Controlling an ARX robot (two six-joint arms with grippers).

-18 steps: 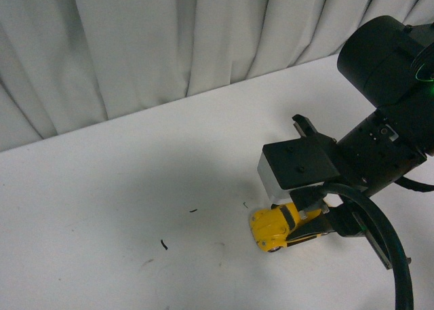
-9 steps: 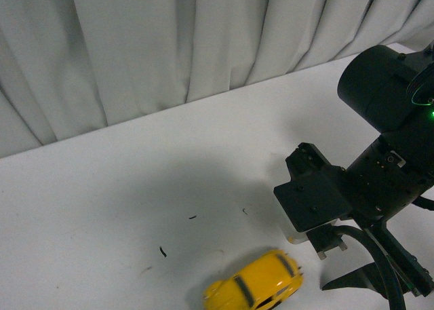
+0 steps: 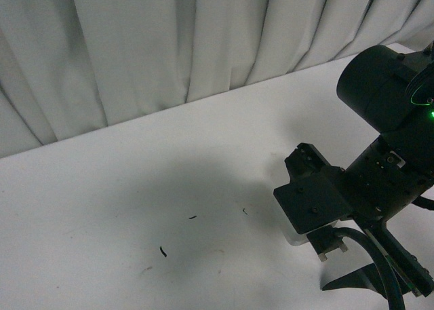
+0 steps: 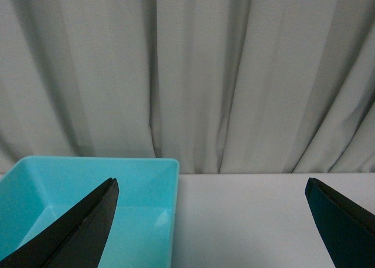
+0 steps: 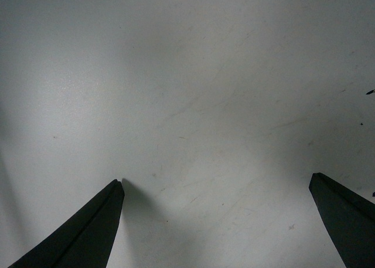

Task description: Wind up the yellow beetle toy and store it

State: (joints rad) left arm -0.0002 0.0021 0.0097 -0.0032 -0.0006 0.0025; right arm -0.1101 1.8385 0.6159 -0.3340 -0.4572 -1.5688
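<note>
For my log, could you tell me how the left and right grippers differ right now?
The left gripper faces the curtain; the right gripper faces the table. A teal bin shows past the left gripper; only table shows past the right gripper. Both are open and hold nothing.

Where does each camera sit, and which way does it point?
Front: on the robot's body, facing across the white table toward the curtain; right arm shows.
Left wrist: on that wrist, facing level toward curtain and turquoise bin; open left gripper shows.
Right wrist: on that wrist, facing down at the table; open right gripper shows.
Shared: front and left wrist both see curtain and table.
</note>
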